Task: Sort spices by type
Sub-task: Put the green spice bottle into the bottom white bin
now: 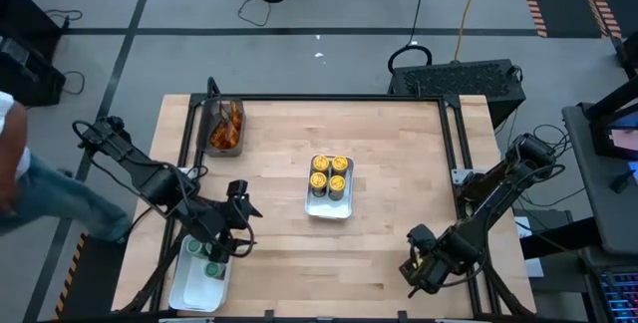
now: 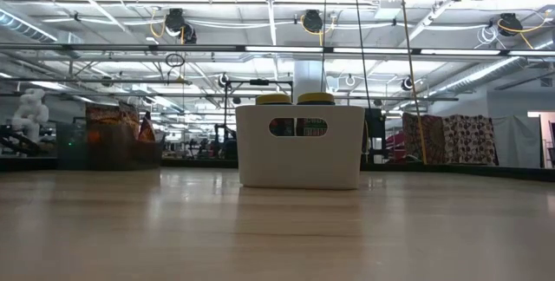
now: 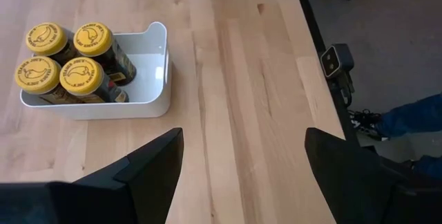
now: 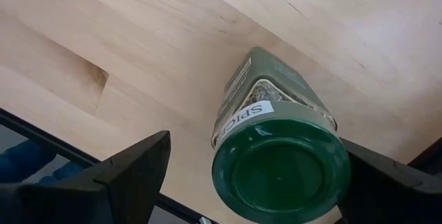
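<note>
Four yellow-lidded jars stand in the white tray at the table's middle, also seen in the left wrist view as jars. Green-lidded jars sit in a second white tray at the near-left corner. My left gripper hovers open beside that tray, holding nothing. My right gripper is open near the table's near-right edge. Its fingers stand on either side of a green-lidded jar, which rests on the wood. Orange-brown packets lie in the dark bin. My right gripper comes at the green-lidded jar from above, a finger on each side of its lid. A clear gap shows at one finger. The other finger stands right at the lid's rim, and I cannot tell whether it touches.
Bare wood lies between the middle tray and the right gripper. The table's dark frame edge runs close by the jar. A person stands off the table's left side. In the low view only the middle tray and bin show.
</note>
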`<state>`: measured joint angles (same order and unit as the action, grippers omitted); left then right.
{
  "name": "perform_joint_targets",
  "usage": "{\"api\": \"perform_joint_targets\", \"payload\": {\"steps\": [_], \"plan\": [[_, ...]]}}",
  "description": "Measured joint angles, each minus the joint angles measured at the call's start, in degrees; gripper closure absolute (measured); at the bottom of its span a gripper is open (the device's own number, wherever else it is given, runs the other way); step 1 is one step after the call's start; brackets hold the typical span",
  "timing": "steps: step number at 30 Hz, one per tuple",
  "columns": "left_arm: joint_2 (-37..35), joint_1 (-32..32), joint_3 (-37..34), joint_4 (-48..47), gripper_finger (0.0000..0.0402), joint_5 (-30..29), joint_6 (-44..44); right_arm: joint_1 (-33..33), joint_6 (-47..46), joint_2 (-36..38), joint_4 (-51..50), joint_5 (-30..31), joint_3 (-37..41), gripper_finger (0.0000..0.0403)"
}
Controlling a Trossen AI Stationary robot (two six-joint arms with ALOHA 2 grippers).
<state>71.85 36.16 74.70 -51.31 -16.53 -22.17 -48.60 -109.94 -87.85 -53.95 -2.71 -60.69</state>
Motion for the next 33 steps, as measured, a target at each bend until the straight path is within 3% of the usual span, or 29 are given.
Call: {"api": "perform_joint_targets", "payload": {"steps": [14, 33], "plan": [[0.0, 0.0, 0.0, 1.6, 0.0096, -0.1, 0.0, 4.0, 2.0, 0.0, 6.4, 3.2, 0.0, 0.0058], [0.0, 0.0, 0.0, 3.4, 0.0096, -0.2, 0.0, 5.3, 5.2, 0.0, 5.2, 8.8, 0.0, 0.0058]]}}
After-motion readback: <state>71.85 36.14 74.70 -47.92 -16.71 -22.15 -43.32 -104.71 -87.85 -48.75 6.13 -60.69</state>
